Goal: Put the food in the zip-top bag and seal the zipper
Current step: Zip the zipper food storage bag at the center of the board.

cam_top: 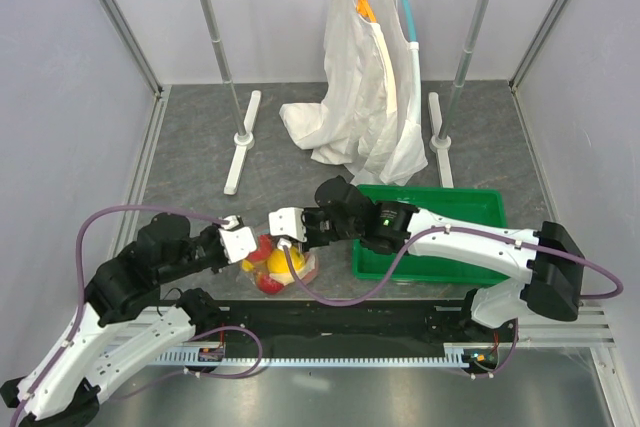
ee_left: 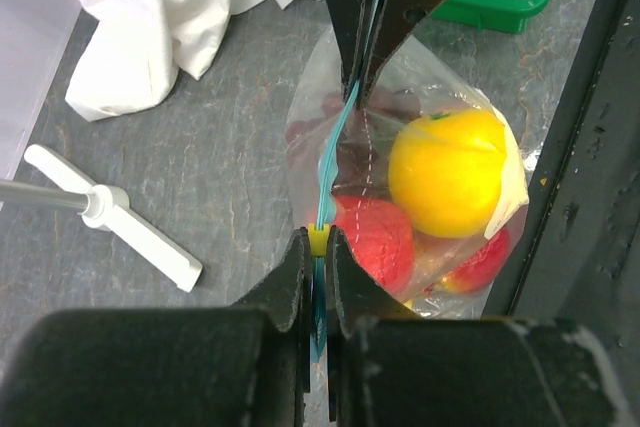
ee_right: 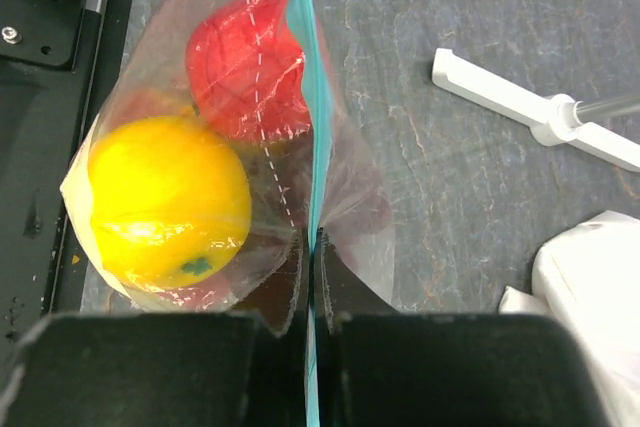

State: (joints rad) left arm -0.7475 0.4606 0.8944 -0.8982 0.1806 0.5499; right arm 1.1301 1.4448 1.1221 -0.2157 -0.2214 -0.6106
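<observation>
Left gripper [ee_left: 318, 250], right gripper [ee_right: 309, 247] both pinch thin teal zipper strip [ee_left: 336, 152] taut between them, likely for sealing; clear fruit-filled plastic bag [ee_left: 308, 137] below.

The clear zip-top bag [cam_top: 288, 269], just left of the green bin [cam_top: 470, 205], bulges with a yellow fruit [ee_left: 445, 172], a red fruit [ee_left: 375, 239] and a dark piece [ee_left: 395, 107], its teal zipper [ee_right: 316, 117] pulled taut along the top.
</observation>
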